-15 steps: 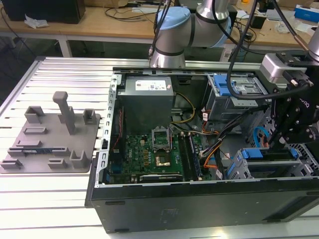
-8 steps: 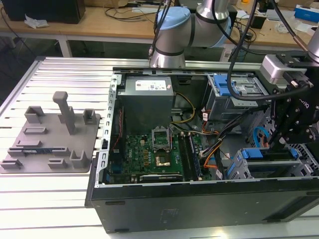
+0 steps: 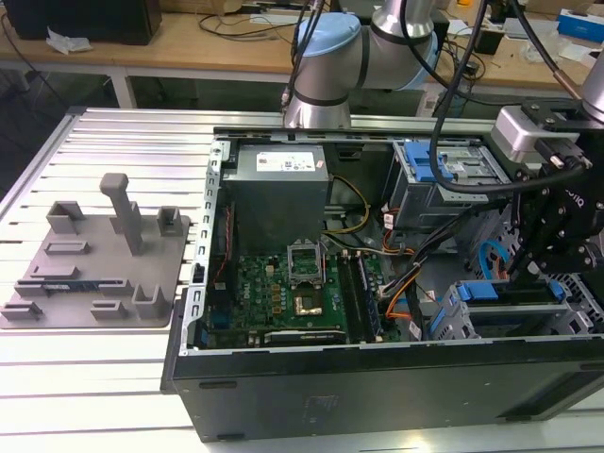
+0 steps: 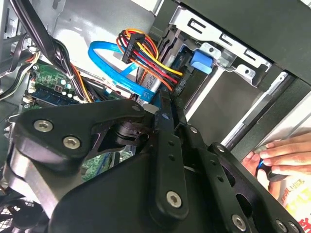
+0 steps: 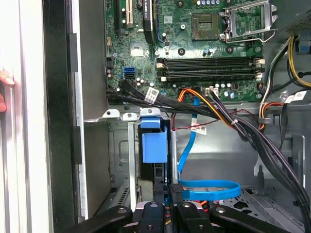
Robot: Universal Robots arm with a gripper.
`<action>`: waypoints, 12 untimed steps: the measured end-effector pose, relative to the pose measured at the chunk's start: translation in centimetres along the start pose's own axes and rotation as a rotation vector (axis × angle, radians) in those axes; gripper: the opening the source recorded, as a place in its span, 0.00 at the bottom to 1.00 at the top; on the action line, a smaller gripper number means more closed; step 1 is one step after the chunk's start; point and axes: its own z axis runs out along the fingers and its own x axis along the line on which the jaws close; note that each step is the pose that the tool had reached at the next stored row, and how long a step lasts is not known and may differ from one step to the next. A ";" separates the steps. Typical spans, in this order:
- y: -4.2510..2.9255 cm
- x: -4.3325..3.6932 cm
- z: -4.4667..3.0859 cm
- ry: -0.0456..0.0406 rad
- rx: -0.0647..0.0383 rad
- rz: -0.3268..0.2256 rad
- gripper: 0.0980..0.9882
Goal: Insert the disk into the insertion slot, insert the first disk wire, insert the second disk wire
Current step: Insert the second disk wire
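Disk seated in the slot; gripper working at the cables

The gripper point(image 3: 528, 269) hangs over the insertion slot point(image 3: 514, 316), at the exterior view's right; jaws pressed together, gripping what I cannot tell. Keep the connector square.

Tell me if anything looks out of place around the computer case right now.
Yes: a person's hand is out beyond the computer case, well away from the end effector, which reaches in near the blue data cable. Fingertips also show beyond the case in the first wrist view.
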 end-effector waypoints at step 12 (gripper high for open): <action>0.00 0.36 0.61 -0.0004 0.001 -0.012 0.07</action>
